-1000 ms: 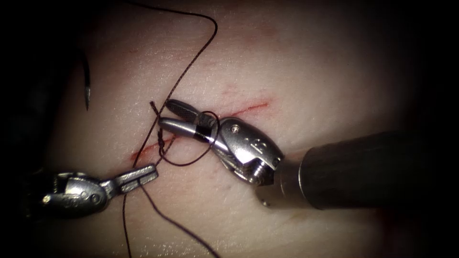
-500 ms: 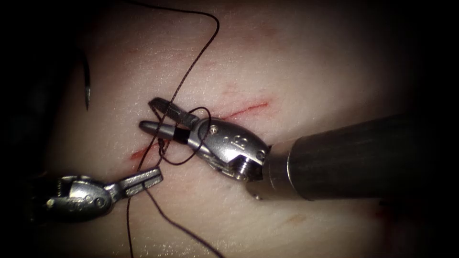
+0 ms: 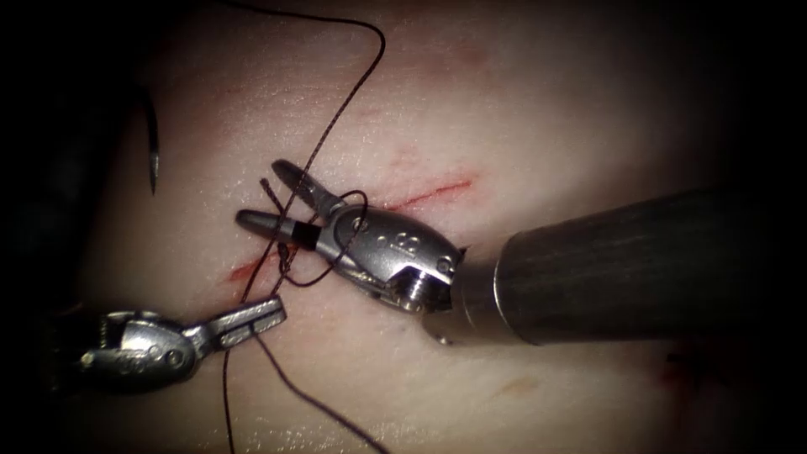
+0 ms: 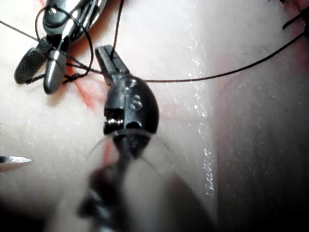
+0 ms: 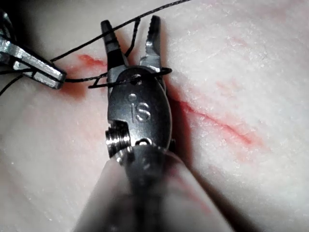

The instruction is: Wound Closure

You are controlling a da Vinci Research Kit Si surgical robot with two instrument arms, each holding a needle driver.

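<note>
Your right tool [image 3: 271, 195] lies over the cut [image 3: 420, 195] in the tissue [image 3: 521, 109], its 2 jaws spread wide and holding nothing. A loop of thread [image 3: 332, 126] is wound around the tool just behind the jaws; the right wrist view shows the same loop [image 5: 145, 77] crossing the base of the open jaws [image 5: 130, 34]. The short free end of thread [image 3: 271, 192] stands up between the open jaws.

Your left tool [image 3: 252, 315] sits below the cut on the left side, jaws closed on the thread where the long strand runs down past it. In the left wrist view you see that tool [image 4: 108, 58] clamped on the strand, which runs off slack across the tissue.

The needle [image 3: 154, 147] is free of both tools. It lies on the tissue well away to the left of the cut, point downward, and is not in the tissue. Its tip [image 4: 14, 159] also shows in the left wrist view.

A knot [image 3: 284, 252] sits on the cut beneath the right tool's lower jaw, with red fluid [image 3: 248, 271] along the cut line there.
</note>
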